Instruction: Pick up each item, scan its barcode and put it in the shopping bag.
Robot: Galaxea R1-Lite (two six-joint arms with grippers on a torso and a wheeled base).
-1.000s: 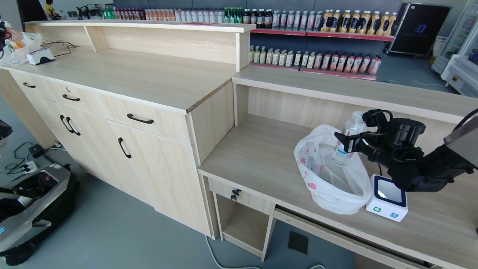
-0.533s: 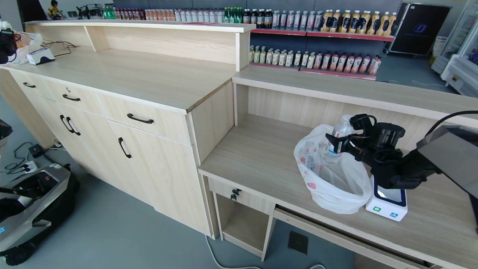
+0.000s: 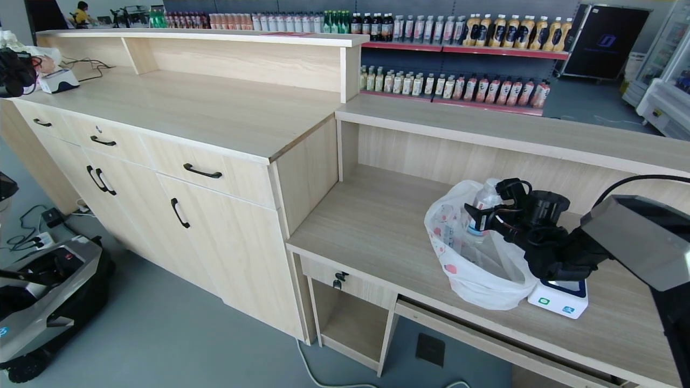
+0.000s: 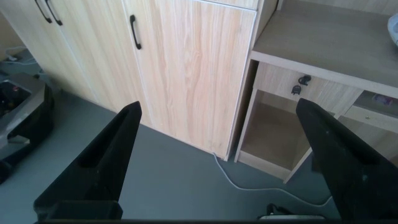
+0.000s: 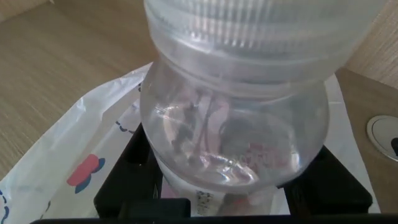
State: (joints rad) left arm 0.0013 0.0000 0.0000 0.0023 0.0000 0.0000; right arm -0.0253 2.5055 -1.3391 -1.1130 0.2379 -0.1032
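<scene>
A clear bottle (image 3: 481, 207) with a white cap was held by the right gripper (image 3: 480, 216), the jaws pinching it at the sides of its body, about the label. The bottle was kept nearly upright, tilted a little, with its lower part down in the open mouth of the bag (image 3: 474, 275). Whether its base touched the inside of the bag could not be told. In the right wrist view the bottle (image 5: 236, 118) was seen close up between the black fingers (image 5: 140, 177), with the bag (image 5: 81, 162), white and printed with small red marks, spread open beneath it.

The bag was set on the lower counter (image 3: 372, 226), near its front edge. A white scanner (image 3: 560, 304) with a dark-framed window was placed just beside the bag, on the robot's right, and was partly covered by the right arm.

The left gripper (image 4: 217, 158) was held well apart from the counter, above the grey floor (image 4: 174, 180) before the cabinet (image 4: 186, 68). Its jaws were spread wide and nothing was held between them.

A higher counter (image 3: 205, 108) with black-handled drawers and doors was seen to the robot's left, and shelves (image 3: 458, 51) of drinks stood behind.
</scene>
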